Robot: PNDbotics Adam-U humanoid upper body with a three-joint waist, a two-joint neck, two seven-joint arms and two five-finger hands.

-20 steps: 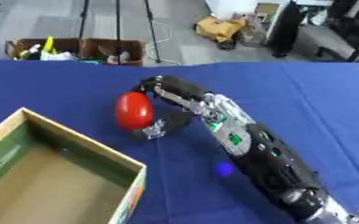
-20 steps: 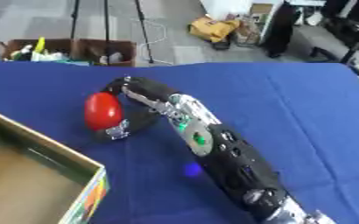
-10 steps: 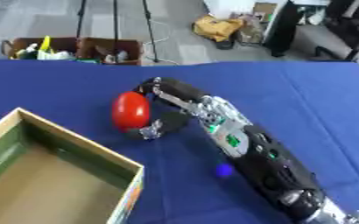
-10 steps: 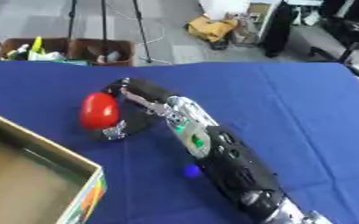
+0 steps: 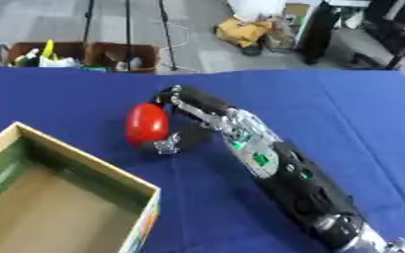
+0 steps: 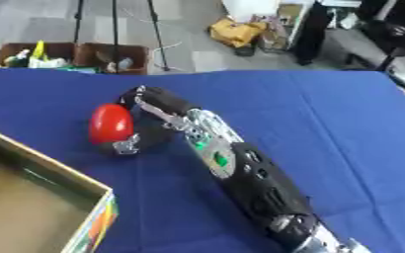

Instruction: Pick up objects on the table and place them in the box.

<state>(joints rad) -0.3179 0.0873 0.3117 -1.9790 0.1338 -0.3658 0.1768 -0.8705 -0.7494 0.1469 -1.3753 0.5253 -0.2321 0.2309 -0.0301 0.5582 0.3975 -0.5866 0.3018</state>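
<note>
A red egg-shaped object (image 5: 145,123) stands upright on the blue table, just past the far right corner of the open cardboard box (image 5: 85,170). My right arm reaches in from the lower right. My right hand (image 5: 191,105) is against the object's right side, with fingers curled over its top and the silver-tipped thumb (image 5: 166,145) hooked under its base. I cannot tell whether the object is touching the cloth or raised slightly. The box has green inner walls and a brown floor with nothing visible in it. My left hand shows in neither view.
The blue tablecloth (image 5: 344,108) stretches wide to the right and behind the hand. Beyond the far edge, on the floor, stand brown crates (image 5: 76,52) with odds and ends, tripod legs and a yellow bag (image 5: 245,30).
</note>
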